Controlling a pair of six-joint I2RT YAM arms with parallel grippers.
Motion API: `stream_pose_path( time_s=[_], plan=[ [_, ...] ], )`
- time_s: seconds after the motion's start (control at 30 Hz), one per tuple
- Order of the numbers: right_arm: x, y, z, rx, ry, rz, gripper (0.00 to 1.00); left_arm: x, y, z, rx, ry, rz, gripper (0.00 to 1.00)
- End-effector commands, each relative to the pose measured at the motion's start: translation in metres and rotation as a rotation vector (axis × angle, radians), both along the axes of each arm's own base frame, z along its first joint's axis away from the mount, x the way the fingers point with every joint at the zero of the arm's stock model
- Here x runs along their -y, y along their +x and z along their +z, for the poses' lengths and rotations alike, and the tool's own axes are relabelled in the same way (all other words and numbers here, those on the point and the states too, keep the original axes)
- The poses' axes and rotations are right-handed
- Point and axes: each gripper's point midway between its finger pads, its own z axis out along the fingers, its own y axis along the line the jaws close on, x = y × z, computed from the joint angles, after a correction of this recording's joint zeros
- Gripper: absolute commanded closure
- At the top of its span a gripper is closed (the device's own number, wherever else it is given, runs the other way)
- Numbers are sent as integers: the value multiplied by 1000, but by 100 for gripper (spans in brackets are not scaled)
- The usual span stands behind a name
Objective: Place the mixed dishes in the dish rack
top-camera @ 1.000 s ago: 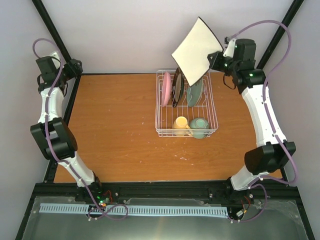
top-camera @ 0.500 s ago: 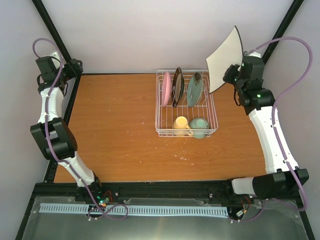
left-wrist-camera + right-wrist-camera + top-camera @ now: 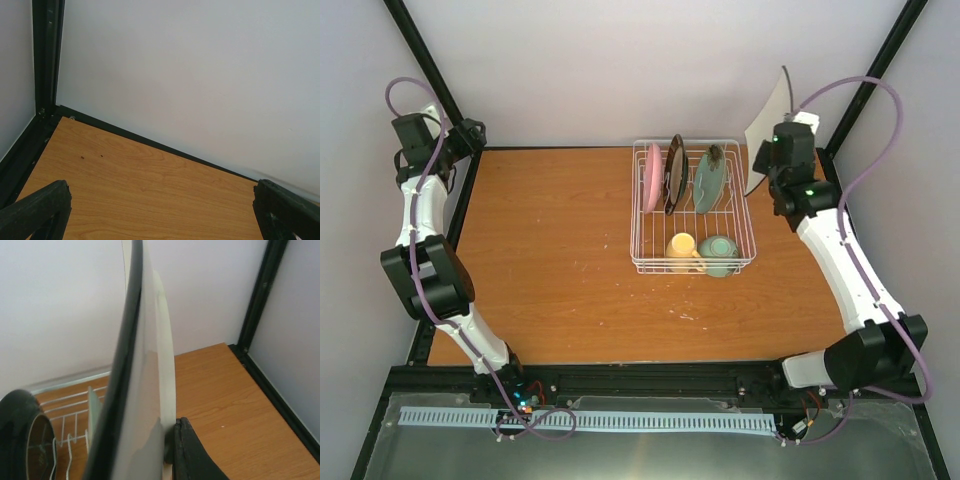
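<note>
Right end effector was clamped on the square off-white plate; it held the plate up on its edge, just beside the dish rack, likely to slide it between the prongs; left end effector was wide open, holding nothing.

A robotics lab test cell, not a home. A wooden table is boxed in by black frame posts and bare pale walls. Two arms are bolted at its near edge, with loose purple cables and exposed electronics with lit LEDs. Only the wire rack suggests a kitchen.
</note>
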Motion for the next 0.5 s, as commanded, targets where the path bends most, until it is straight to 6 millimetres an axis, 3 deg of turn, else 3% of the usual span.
stream_pose_path(
  time_s=[0.0, 0.23, 0.47],
  plan=[
    [-18, 11, 52, 236, 8, 0, 97, -4, -8, 21, 42, 37, 23, 0],
    [-25, 22, 22, 186, -10, 26, 97, -6, -11, 21, 33, 56, 37, 0],
    [-29, 33, 14, 190, -61, 39, 97, -8, -13, 26, 38, 68, 47, 0]
  ],
)
